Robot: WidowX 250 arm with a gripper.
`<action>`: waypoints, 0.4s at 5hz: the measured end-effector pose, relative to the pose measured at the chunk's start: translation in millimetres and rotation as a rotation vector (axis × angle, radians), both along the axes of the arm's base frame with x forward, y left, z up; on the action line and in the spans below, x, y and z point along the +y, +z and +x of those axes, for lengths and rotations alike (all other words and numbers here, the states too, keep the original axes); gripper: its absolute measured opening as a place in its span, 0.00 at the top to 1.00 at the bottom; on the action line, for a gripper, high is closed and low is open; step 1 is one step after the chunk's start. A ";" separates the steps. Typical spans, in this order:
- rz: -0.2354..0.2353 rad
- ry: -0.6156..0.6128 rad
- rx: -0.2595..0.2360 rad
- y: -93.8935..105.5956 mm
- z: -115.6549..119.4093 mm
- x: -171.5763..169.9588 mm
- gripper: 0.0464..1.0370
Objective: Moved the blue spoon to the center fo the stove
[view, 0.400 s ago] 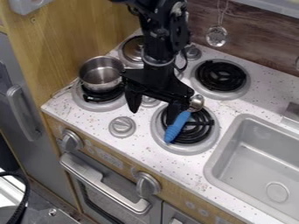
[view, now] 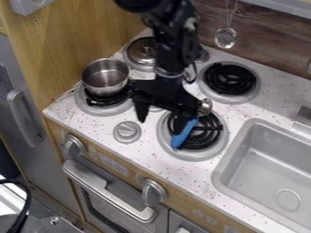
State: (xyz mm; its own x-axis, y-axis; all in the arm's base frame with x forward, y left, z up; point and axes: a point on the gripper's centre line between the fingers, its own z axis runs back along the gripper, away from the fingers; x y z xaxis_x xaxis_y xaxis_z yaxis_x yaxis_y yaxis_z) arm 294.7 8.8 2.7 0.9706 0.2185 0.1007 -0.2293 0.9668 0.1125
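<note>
"Where's the spoon?"

"The spoon (view: 186, 132) lies slantwise over the near right burner (view: 216, 149), bowl toward the wall (view: 273, 50), blue handle toward the oven."

"And the gripper (view: 160, 119)?"

"Its fingers are spread. The one on the picture's right is right by the handle; I can't tell if they touch. The other is out over the counter (view: 152, 148)."

"What's in the way?"

"The pot (view: 105, 79) is on the near left burner (view: 91, 108), close to the gripper's left side in the picture. Behind is a lid (view: 141, 52) on the far left burner (view: 130, 63). In front, a dial (view: 127, 132) sticks up, and a strainer (view: 225, 37) hangs at the wall."

"Edges?"

"The sink's (view: 264, 173) rim is just right of the spoon's burner, with a narrow strip of counter between. The counter's front edge runs below the dial, above the oven (view: 121, 186). More counter stretches behind the sink, beside the far right burner (view: 229, 82)."
</note>
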 end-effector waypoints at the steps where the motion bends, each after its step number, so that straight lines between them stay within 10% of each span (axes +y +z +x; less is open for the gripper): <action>1: -0.056 -0.112 -0.094 -25.4 38.4 -8.2 0.04; 2: -0.053 -0.173 -0.118 -43.5 65.0 -9.5 0.04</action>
